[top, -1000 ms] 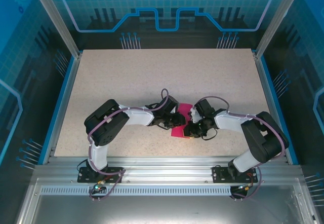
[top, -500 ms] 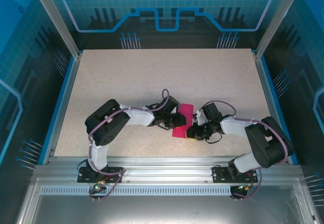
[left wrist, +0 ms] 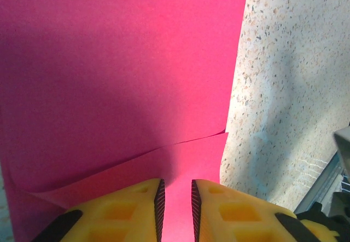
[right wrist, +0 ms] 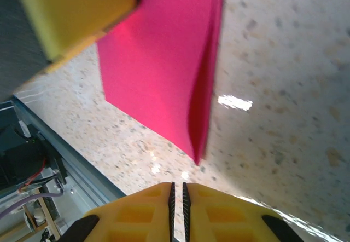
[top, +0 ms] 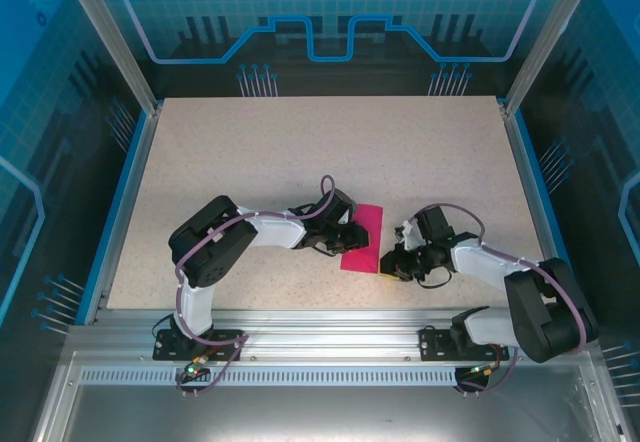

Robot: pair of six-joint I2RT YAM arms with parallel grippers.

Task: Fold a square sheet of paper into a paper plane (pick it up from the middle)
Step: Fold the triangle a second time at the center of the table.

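- Folded pink paper (top: 362,234) lying flat on the tabletop (top: 300,152), middle front, between the two arms; long axis running away from the near edge and slightly rightward.
- Left end effector (left wrist: 176,198) over the paper's left side, pads a narrow gap apart with pink showing through; unclear whether pressing down.
- Right end effector (right wrist: 177,190) closed to a hairline slit, holding nothing, low over bare tabletop just off the paper's near right corner.
- Seen from the right end effector, paper ahead and to the left, its layered long edge facing it; left arm nearer, already on the sheet.
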